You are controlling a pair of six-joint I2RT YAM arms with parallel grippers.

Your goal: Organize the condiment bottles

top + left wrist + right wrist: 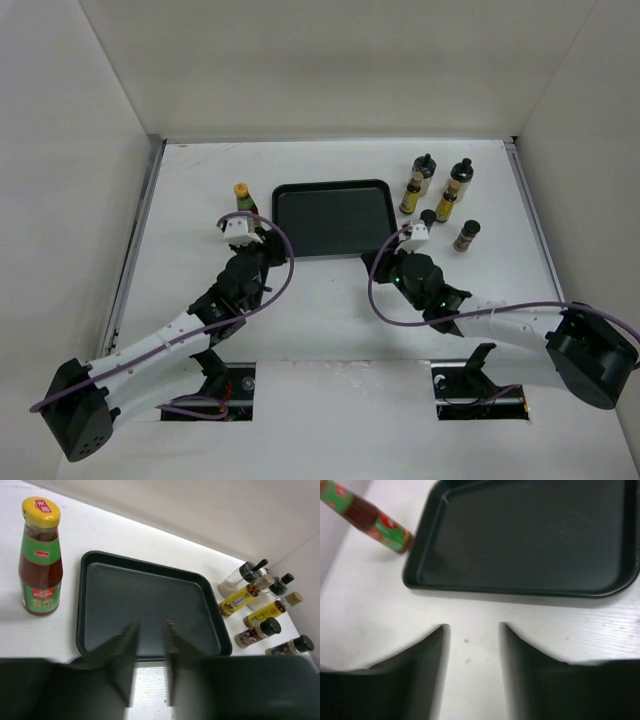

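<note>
1. We note a black tray (pixel 330 222) at the centre of the white table (pixel 190 170). All the bottles stand on the table outside it.
2. The red bottle (pixel 241 197), with a green neck and yellow cap, is upright at 9 o'clock of the tray. It is just beside the left rim, not touching it.
3. We count six small bottles (pixel 448 203) clustered at 2 to 3 o'clock of the tray, upright and near one another. They include a clear jar with a black flip cap (pixel 241 579), two yellow-labelled bottles (pixel 241 599) and darker black-capped ones (pixel 257 632).
4. The left gripper (pixel 152 626) sits at 7 o'clock of the tray, near the red bottle. Its fingers are apart and hold nothing, and the tray's near rim shows through the gap.
5. The right gripper (pixel 473 627) sits at 4 o'clock of the tray, just beside the cluster. Its fingers are spread with only bare table between them. In the top view it partly hides one black-capped bottle (pixel 428 217).
</note>
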